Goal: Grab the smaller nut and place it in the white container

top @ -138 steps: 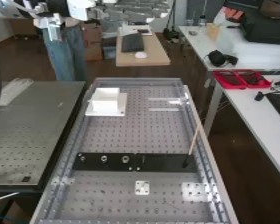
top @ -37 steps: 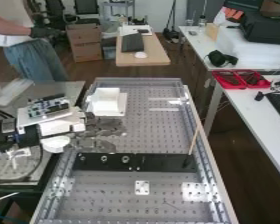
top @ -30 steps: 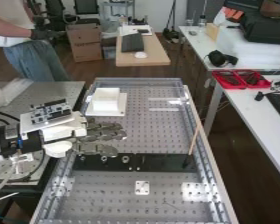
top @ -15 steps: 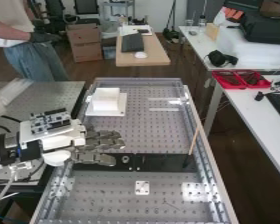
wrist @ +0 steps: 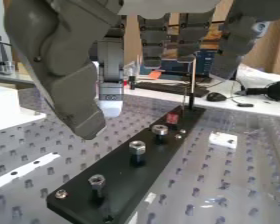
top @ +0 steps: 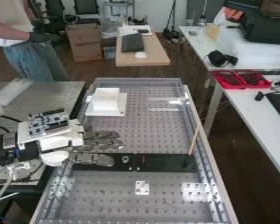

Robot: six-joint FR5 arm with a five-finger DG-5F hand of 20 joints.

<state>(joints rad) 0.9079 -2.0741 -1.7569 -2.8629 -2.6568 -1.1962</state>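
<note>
- Smaller nut (wrist: 97, 180): on the black bar (top: 164, 162), below the hand (top: 103, 144) and apart from its fingers.
- Hand: over one end of the bar, holding nothing, its fingers loosely extended, with a wide space between them and the thumb.
- White container (top: 107, 101): farther down the bench than the hand, well clear of its fingers.
- Two other nuts (wrist: 137, 147): in line along the bar, also below the hand.
- Thin stick (top: 194, 138): upright beyond the fingertips, leaning slightly.
</note>
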